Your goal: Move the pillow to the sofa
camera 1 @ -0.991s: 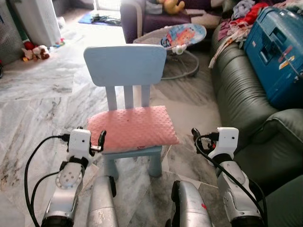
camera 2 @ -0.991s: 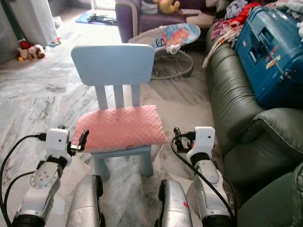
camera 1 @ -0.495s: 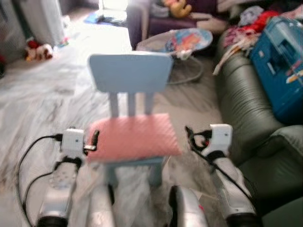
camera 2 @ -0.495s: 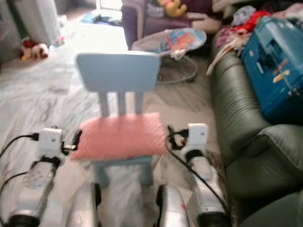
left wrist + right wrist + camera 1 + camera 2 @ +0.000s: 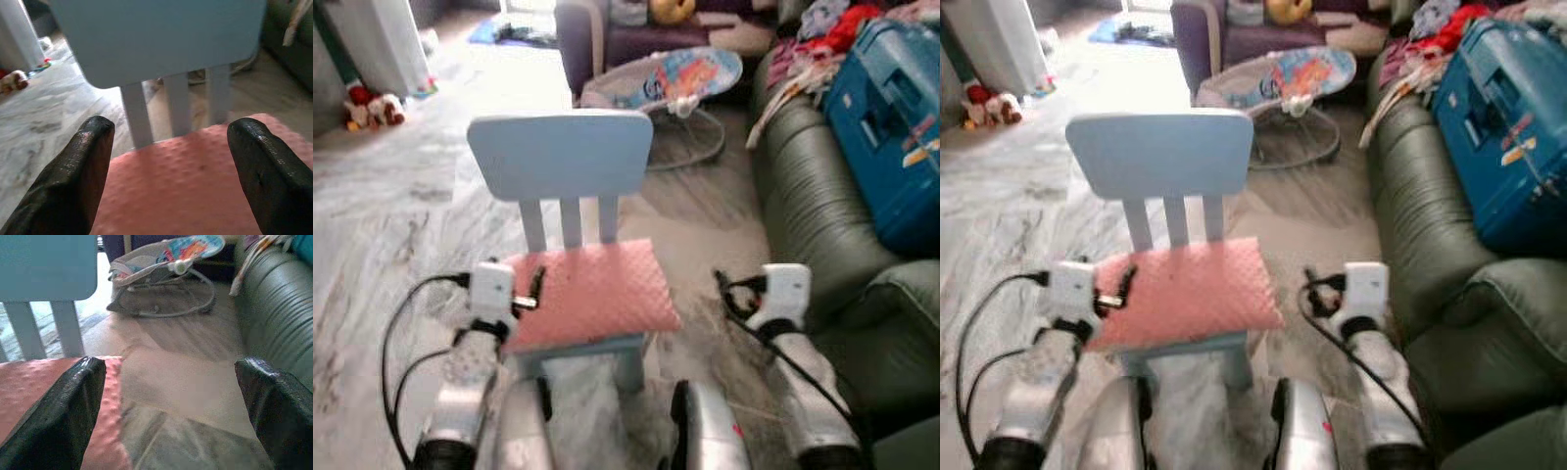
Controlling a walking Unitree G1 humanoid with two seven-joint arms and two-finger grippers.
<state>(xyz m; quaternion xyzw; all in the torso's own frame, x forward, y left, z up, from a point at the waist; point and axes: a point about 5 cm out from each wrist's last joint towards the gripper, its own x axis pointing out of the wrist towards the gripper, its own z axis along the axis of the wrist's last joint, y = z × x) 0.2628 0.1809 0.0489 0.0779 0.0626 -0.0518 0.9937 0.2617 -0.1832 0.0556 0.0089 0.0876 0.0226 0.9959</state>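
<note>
In the left eye view, we are looking down at a small blue chair (image 5: 570,176) on the gray floor (image 5: 382,206). The pink pillow (image 5: 587,294) is lying flat on the chair's seat. Our left claw (image 5: 536,290) is reaching in at the pillow's left edge, and we cannot tell if it is touching. Our right claw (image 5: 720,286) is hanging over the floor, beside the pillow's right edge and apart from it. The green sofa (image 5: 813,215) is sitting on the right, with a blue case (image 5: 886,117) and some clothes (image 5: 813,39) on it. A baby bouncer (image 5: 680,78) is standing behind the chair.

In the right eye view, we are seeing the same things, and a toy (image 5: 984,103) is lying far off on the floor at the left.

In the left wrist view, our left claw is wide open. Its two black fingers (image 5: 78,181) are spread apart over the pillow and are holding nothing. The chair's back is rising just past them.

In the right wrist view, our right claw is wide open too and is holding nothing. One finger (image 5: 58,416) is showing against the pillow's edge, and the other is out over the floor by the sofa.
</note>
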